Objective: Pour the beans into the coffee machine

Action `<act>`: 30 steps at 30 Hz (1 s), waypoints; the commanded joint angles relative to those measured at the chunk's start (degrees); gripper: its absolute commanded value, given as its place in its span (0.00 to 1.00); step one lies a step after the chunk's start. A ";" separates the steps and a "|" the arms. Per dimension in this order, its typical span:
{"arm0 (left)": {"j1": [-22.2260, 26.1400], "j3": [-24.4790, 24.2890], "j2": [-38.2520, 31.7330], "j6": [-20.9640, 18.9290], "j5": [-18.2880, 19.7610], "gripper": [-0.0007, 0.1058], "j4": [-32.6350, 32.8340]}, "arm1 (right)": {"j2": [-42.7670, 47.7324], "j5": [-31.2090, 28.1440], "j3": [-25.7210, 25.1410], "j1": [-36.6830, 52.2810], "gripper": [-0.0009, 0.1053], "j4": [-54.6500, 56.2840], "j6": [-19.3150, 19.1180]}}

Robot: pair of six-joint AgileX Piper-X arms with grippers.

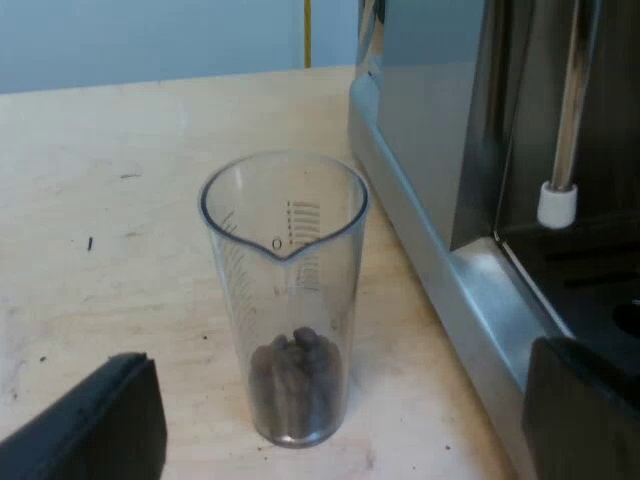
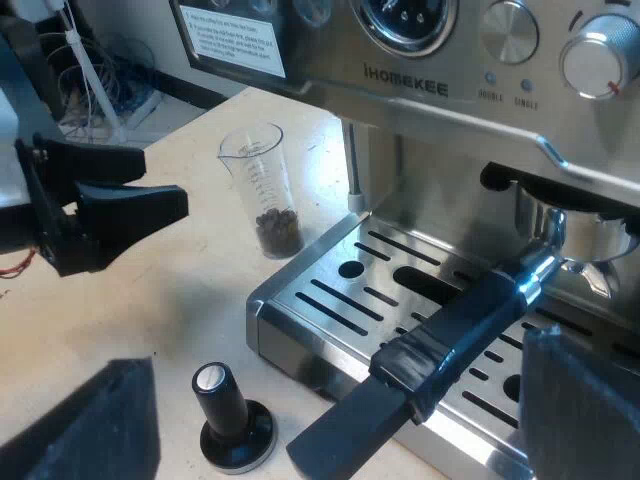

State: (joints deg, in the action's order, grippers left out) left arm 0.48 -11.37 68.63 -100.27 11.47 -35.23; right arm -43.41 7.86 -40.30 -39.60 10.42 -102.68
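The clear plastic measuring glass (image 1: 285, 300), holding a shallow layer of brown coffee beans (image 1: 297, 368), stands upright on the light wooden table (image 1: 120, 250), just beside the stainless-steel espresso machine (image 1: 420, 150). The left gripper (image 1: 345, 365) is open, near the glass, not touching it. The right gripper (image 2: 335, 380) is open and empty, near the dark-handled metal holder (image 2: 470, 320) locked into the machine's front. A black-knobbed tamper (image 2: 232, 415) stands on the table.

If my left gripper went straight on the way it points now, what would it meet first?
Most likely the measuring glass with beans at its bottom, standing upright straight ahead, in line with the gap of the open left gripper. How far off is unclear.
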 commanded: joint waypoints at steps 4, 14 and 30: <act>-0.30 -0.09 6.13 -0.42 -0.11 0.82 -6.32 | 0.12 0.61 -0.79 -0.09 0.74 -0.80 -0.26; -0.30 -0.19 17.89 -4.55 -0.11 0.82 -21.19 | 0.12 0.61 -0.79 -0.09 0.74 -0.80 -0.26; -0.30 -4.26 27.14 -4.43 -0.20 0.82 -29.35 | 0.12 0.61 -0.79 -0.09 0.74 -0.80 -0.26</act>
State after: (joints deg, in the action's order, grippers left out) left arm 0.48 -14.63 95.40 -104.13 11.47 -63.58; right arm -43.41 7.86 -40.30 -39.60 10.42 -102.68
